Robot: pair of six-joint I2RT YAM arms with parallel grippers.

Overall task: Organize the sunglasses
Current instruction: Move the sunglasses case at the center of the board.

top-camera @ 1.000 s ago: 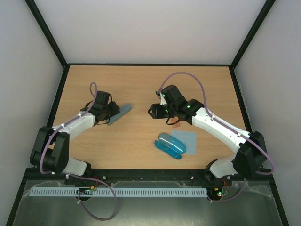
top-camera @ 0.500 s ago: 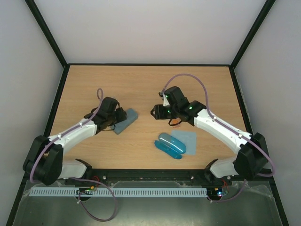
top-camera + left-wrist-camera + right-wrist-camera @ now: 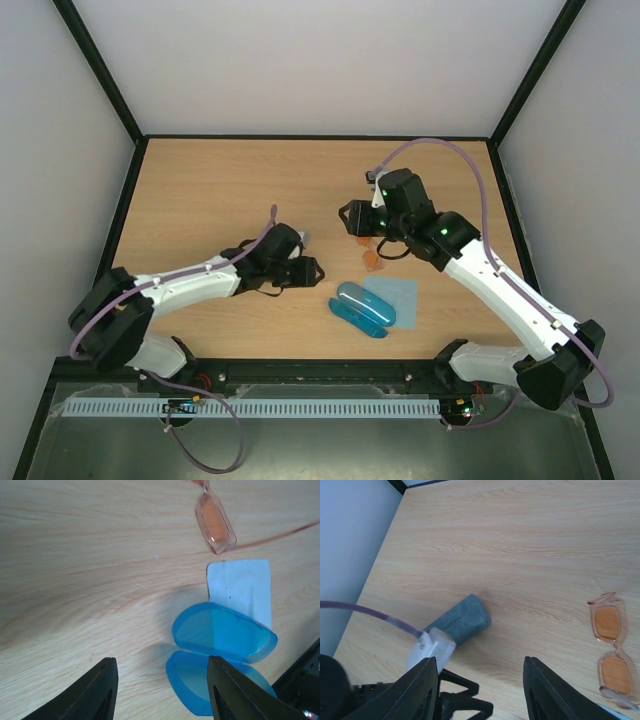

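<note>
One pair of sunglasses [image 3: 371, 260] with orange lenses lies flat on the table, seen in the right wrist view [image 3: 610, 645] and, one lens only, in the left wrist view [image 3: 215, 522]. My right gripper [image 3: 347, 215] hovers open and empty just behind and to the left of the pair [image 3: 480, 690]. My left gripper [image 3: 312, 270] is stretched toward the table's middle, open and empty [image 3: 160, 690], just left of the open blue case [image 3: 222, 635].
The blue case [image 3: 362, 308] lies open on a pale blue cloth [image 3: 400, 293] at front centre. A green case [image 3: 465, 620] lies closed behind the left wrist, mostly hidden from the top camera. Black frame rails edge the table.
The left arm swung right, away from the green case and toward the blue case. The right gripper drew back and to the right, uncovering the sunglasses.
</note>
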